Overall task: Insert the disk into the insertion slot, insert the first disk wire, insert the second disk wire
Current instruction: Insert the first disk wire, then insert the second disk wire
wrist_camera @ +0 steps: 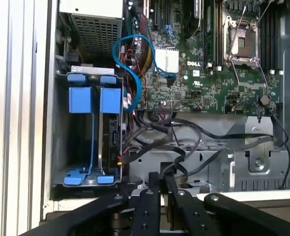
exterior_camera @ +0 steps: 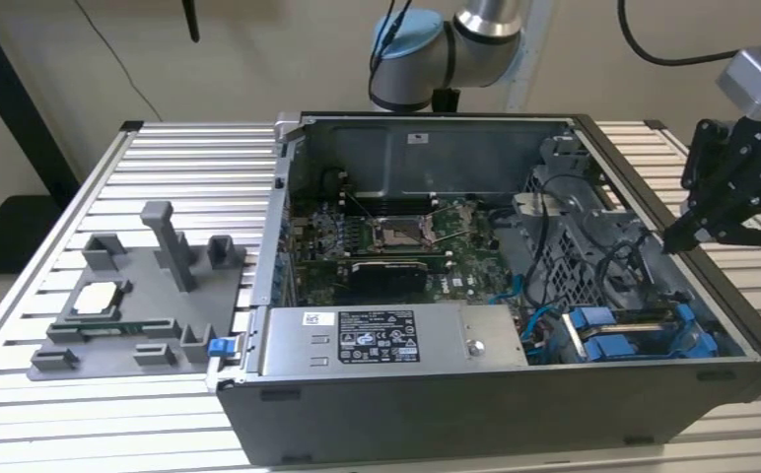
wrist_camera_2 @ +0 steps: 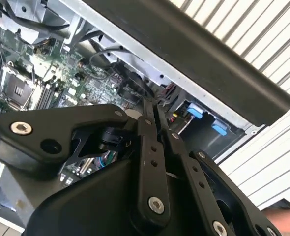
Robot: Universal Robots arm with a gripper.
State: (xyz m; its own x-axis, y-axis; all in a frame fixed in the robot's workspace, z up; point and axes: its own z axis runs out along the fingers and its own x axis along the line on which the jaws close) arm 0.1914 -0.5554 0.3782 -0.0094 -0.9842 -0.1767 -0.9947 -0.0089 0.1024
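Exterior view: gripper (exterior_camera: 680, 239) hangs above the open computer case (exterior_camera: 486, 394), fingers pressed together, holding a black cable. Disk (wrist_camera: 110, 128) sits in the insertion slot (wrist_camera: 93, 182) among blue tabs, first wrist view.

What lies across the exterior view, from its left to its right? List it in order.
Grey fixture tray → silver power-supply box → blue disk carriers in the drive cage → gripper over the case's far edge.

The disk (wrist_camera: 108, 132), in its blue carrier, apparently sits on edge inside the insertion slot (wrist_camera: 88, 147).
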